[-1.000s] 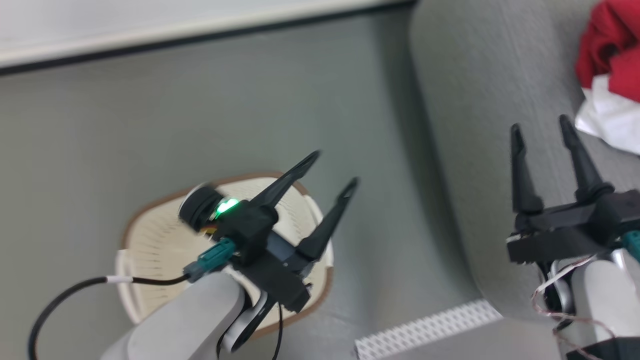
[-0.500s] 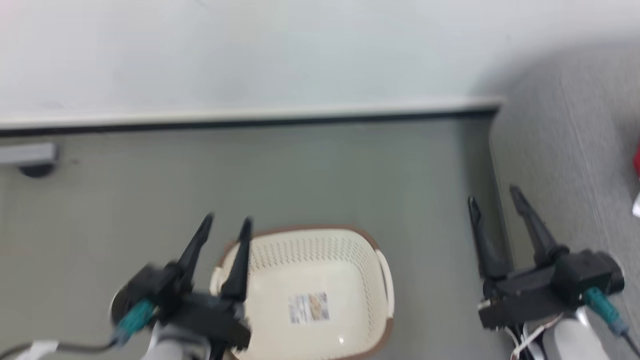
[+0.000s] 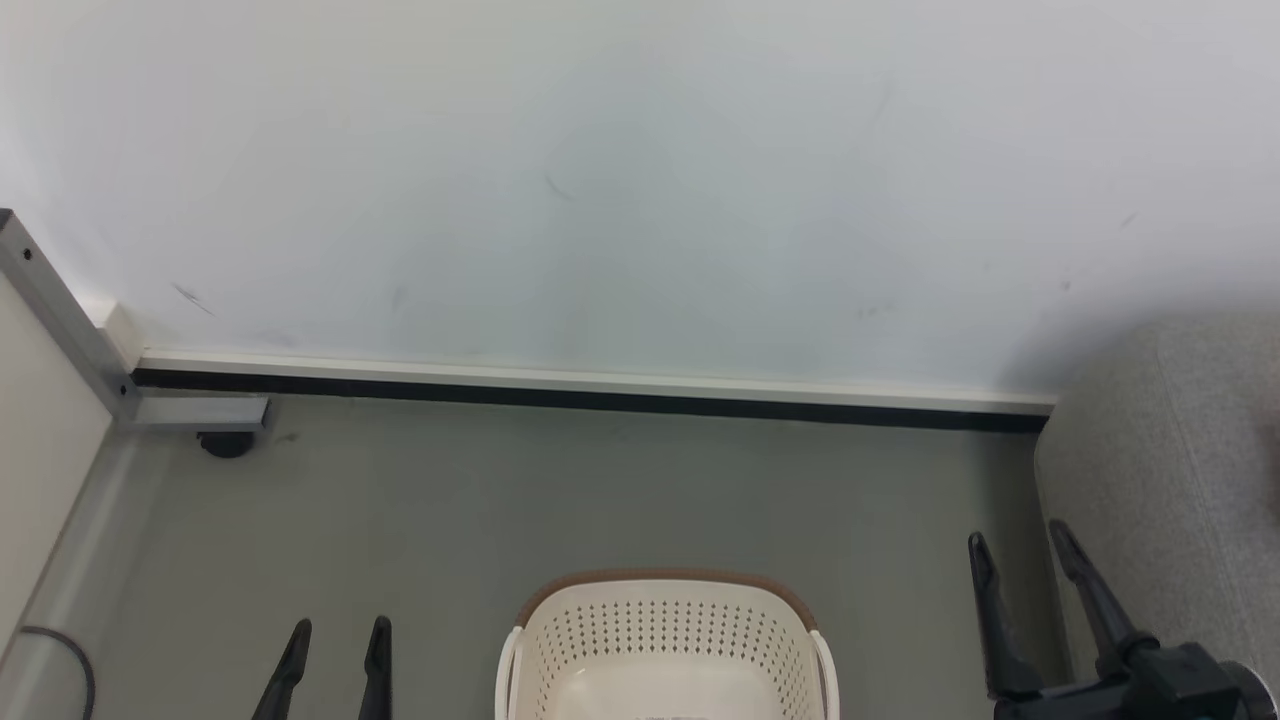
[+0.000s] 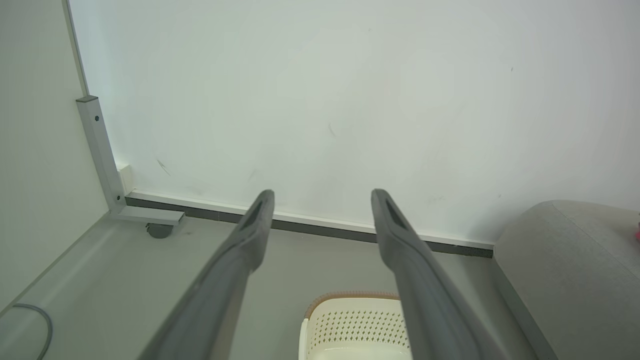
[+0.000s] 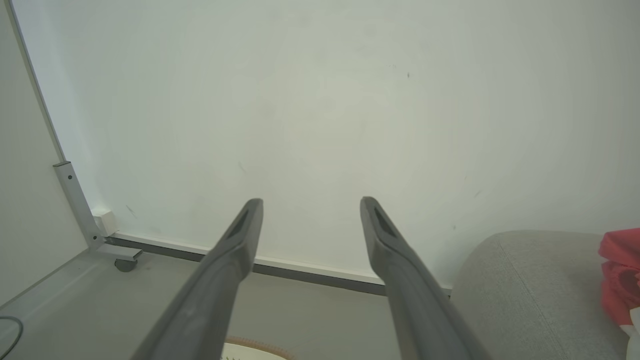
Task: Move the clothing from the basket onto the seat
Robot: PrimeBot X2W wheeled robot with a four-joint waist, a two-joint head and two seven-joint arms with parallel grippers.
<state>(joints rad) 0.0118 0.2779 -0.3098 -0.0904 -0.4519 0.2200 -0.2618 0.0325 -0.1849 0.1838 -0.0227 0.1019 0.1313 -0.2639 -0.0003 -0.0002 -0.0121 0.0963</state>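
Observation:
The cream basket (image 3: 665, 640) with a brown rim stands on the floor at the bottom middle of the head view, and what shows of its inside holds nothing; it also shows as basket (image 4: 355, 325) in the left wrist view. Red clothing (image 5: 620, 272) lies on the grey seat (image 5: 530, 300) at the right edge of the right wrist view. My left gripper (image 3: 335, 632) is open at the lower left, left of the basket. My right gripper (image 3: 1018, 545) is open at the lower right, beside the seat (image 3: 1170, 480). Both are held empty above the floor.
A white wall (image 3: 640, 180) with a black-and-white skirting (image 3: 600, 392) stands close ahead. A grey metal partition post (image 3: 60, 310) with a castor (image 3: 226, 443) fills the left corner. A cable (image 3: 60, 660) lies on the grey floor (image 3: 560, 500) at the far left.
The head camera has swung up and left, so the wall has come into view and the basket and seat have slid down and right. Both grippers have risen a little, still open.

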